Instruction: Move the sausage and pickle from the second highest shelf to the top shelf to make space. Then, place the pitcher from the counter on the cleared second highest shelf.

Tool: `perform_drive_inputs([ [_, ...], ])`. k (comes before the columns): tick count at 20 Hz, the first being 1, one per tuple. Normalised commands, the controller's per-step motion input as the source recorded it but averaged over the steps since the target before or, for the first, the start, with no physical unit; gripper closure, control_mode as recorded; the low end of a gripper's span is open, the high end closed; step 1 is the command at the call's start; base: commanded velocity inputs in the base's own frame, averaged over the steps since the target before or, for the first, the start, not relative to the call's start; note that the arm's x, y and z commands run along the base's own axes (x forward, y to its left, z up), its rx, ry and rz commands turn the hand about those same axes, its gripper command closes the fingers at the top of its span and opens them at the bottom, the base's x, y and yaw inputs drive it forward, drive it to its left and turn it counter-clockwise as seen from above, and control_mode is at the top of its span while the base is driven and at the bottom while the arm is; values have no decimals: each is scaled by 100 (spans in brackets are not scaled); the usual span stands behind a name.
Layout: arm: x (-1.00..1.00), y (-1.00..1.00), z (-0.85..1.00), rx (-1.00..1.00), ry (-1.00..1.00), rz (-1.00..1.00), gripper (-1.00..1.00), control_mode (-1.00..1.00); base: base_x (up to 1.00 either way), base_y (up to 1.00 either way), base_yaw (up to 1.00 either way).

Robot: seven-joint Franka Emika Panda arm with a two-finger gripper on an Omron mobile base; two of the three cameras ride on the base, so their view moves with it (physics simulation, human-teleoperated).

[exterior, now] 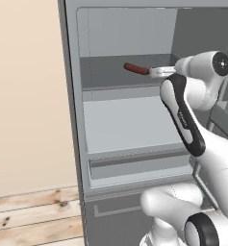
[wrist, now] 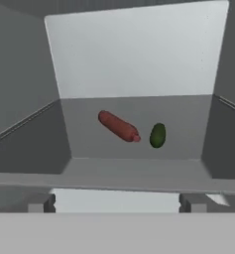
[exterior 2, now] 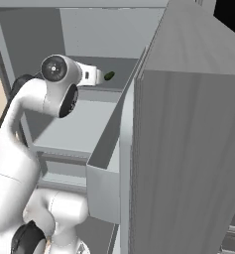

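Note:
On the darker top shelf (wrist: 84, 144) the red-brown sausage (wrist: 118, 126) lies slantwise, with the small green pickle (wrist: 157, 135) just to its right and apart from it. The sausage (exterior: 136, 69) and the pickle (exterior 2: 109, 76) also lie ahead of my hand in the base views. My gripper (wrist: 116, 203) hovers at the shelf's front edge, open, nothing between its fingers (wrist: 39, 202). The gripper (exterior: 159, 72) sits well short of the sausage's near end. The pale second highest shelf (exterior: 130, 122) below is bare. The pitcher and the counter are out of view.
The open fridge door (exterior 2: 188, 129) stands close on the right, its door bin (exterior 2: 104, 168) jutting toward my arm. A drawer (exterior: 134, 163) sits under the pale shelf. A beige wall (exterior: 24, 96) and a wooden floor (exterior: 33, 211) lie left of the fridge.

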Motion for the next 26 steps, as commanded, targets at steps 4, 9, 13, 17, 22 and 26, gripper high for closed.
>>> perform_drive_inputs([
  [4,-100,6,3,-4,0,0,-100,-100,0,0,0],
  [9,-100,5,-16,-8,8,0,-100,-100,0,0,0],
  [13,-90,22,-23,-12,24,0,-100,-100,0,0,0],
  [17,-78,23,-39,-14,28,-3,-100,-100,0,0,0],
  [22,-55,6,-11,-4,7,0,-100,-100,0,0,0],
  [26,-38,0,-28,0,0,7,-100,-100,0,0,0],
])
